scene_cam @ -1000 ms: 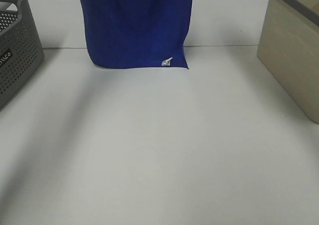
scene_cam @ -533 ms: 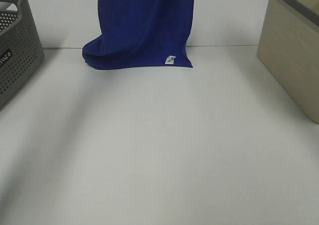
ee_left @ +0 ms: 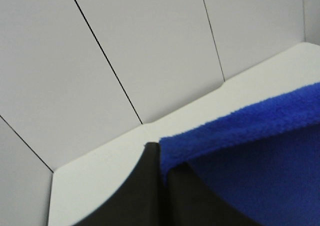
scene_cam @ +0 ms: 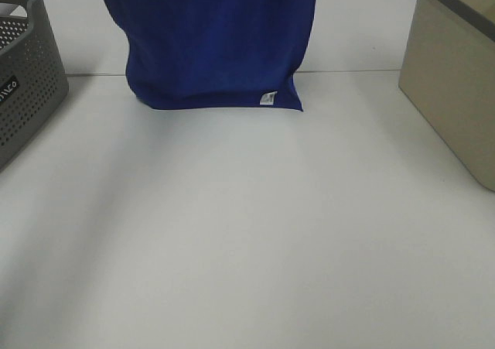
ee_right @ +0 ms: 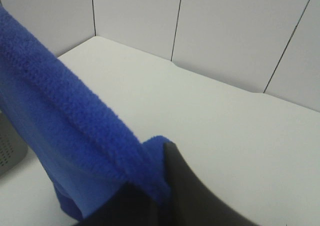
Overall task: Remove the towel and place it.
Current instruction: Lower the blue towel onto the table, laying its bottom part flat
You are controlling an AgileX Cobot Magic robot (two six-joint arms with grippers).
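Note:
The royal-blue towel [scene_cam: 213, 39] hangs down from above the top of the exterior high view, and its lower edge with a small white tag rests at the far side of the white table [scene_cam: 247, 225]. The grippers are out of that view. In the left wrist view my left gripper [ee_left: 162, 173] is shut on the towel's fuzzy top edge [ee_left: 240, 126]. In the right wrist view my right gripper [ee_right: 160, 191] is shut on the towel's top edge [ee_right: 75, 121]. The towel stretches between the two grippers.
A grey perforated basket [scene_cam: 27, 78] stands at the left edge of the table. A beige bin [scene_cam: 456, 70] stands at the right edge. A panelled white wall lies behind the table.
The hanging towel has spread wider and shifted; its bottom left bulge on the table has pulled back in, and the tagged corner has moved slightly right.

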